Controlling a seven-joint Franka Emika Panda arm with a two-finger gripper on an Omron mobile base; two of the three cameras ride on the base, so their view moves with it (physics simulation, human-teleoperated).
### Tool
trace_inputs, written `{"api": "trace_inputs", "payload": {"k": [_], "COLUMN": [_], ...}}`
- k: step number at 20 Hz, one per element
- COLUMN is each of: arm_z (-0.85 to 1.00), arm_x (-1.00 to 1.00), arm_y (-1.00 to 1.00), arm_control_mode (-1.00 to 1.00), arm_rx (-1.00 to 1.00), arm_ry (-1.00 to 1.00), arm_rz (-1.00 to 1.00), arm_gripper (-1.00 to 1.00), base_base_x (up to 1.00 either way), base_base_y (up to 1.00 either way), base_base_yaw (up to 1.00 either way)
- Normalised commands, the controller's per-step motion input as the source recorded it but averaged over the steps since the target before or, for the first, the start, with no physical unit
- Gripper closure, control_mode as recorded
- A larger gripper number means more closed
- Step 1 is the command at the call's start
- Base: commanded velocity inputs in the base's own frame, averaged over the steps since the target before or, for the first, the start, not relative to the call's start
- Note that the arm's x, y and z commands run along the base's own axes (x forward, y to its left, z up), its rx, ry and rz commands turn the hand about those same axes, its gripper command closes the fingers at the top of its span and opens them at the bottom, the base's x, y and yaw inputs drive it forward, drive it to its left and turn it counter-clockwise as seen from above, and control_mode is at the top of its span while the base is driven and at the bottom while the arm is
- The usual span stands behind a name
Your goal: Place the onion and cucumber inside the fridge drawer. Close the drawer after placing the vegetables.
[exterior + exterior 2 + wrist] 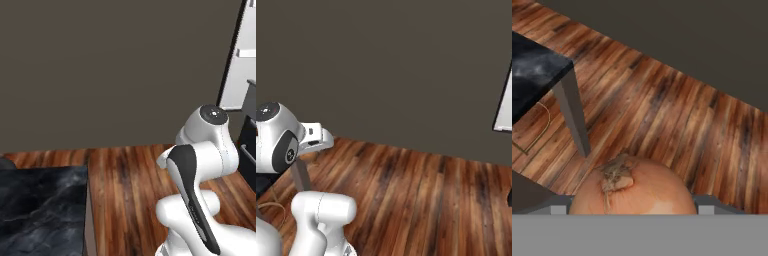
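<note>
The onion [643, 192], orange-brown with a dry stem tuft, sits large at the bottom of the hand view between the two grey fingertips [559, 206]. My gripper [634, 206] is shut on it and holds it in the air above the wooden floor. The arm [200, 165] is folded up in front of the base. At the right edge of the left base view a light grey box edge, apparently the fridge drawer [251, 97], sticks out above a dark lower drawer [248, 147]. The cucumber is out of view.
A black marble counter [40, 210] stands at the lower left, its corner and grey side panel [574, 107] off to the left of the hand. A white fridge door [241, 55] stands open at the right. Wooden floor [421, 190] runs to a dark wall [110, 70].
</note>
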Motion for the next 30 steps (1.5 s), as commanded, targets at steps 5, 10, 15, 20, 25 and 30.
{"api": "trace_inputs", "payload": {"k": [5,10,15,20,25,30], "arm_z": [0.00,0.00,0.00,0.00,0.00,0.00], "arm_x": [0.00,0.00,0.00,0.00,0.00,0.00], "arm_y": [0.00,0.00,0.00,0.00,0.00,0.00], "arm_control_mode": [1.00,1.00,1.00,1.00,1.00,1.00], "arm_rx": [0.00,0.00,0.00,0.00,0.00,0.00], "arm_ry": [0.00,0.00,0.00,0.00,0.00,0.00], "arm_rz": [0.00,0.00,0.00,0.00,0.00,0.00], "arm_gripper": [1.00,1.00,1.00,1.00,1.00,1.00], "base_base_x": [0.72,0.75,0.83,0.90,0.86,0.77], "base_base_y": [0.00,0.00,0.12,0.07,0.02,0.00], "base_base_yaw": [-0.51,-0.49,-0.49,-0.51,-0.54,-0.52]}}
